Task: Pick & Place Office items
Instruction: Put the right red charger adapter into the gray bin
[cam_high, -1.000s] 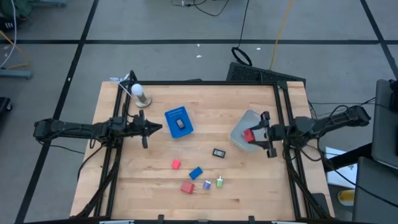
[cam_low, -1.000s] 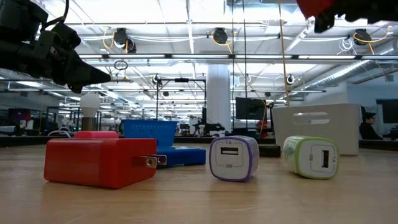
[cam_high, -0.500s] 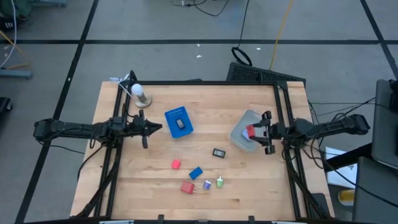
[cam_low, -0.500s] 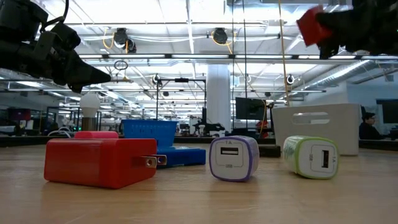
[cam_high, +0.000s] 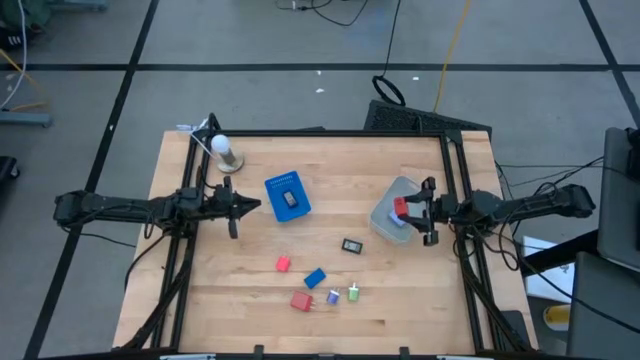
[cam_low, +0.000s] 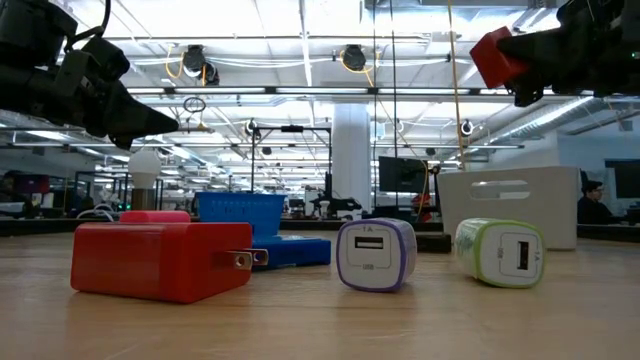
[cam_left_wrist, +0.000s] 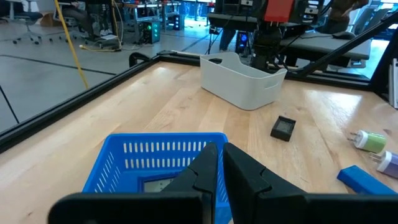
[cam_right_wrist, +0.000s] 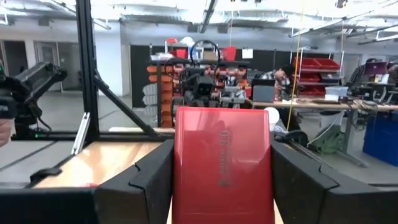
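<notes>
Right claw (cam_high: 402, 211) level, gripping red block (cam_high: 399, 207) above bin (cam_high: 386, 222).

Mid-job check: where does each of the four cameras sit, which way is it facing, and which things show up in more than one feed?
High view: overhead, looking straight down; both arms, right gripper holding a red block over the grey bin.
Low view: table height, looking across the room; red charger nearest.
Left wrist view: behind the shut left gripper, facing the blue basket and bin.
Right wrist view: between its own fingers, on the red block.
Shared: red block and bin, in the high, low and left wrist views.
</notes>
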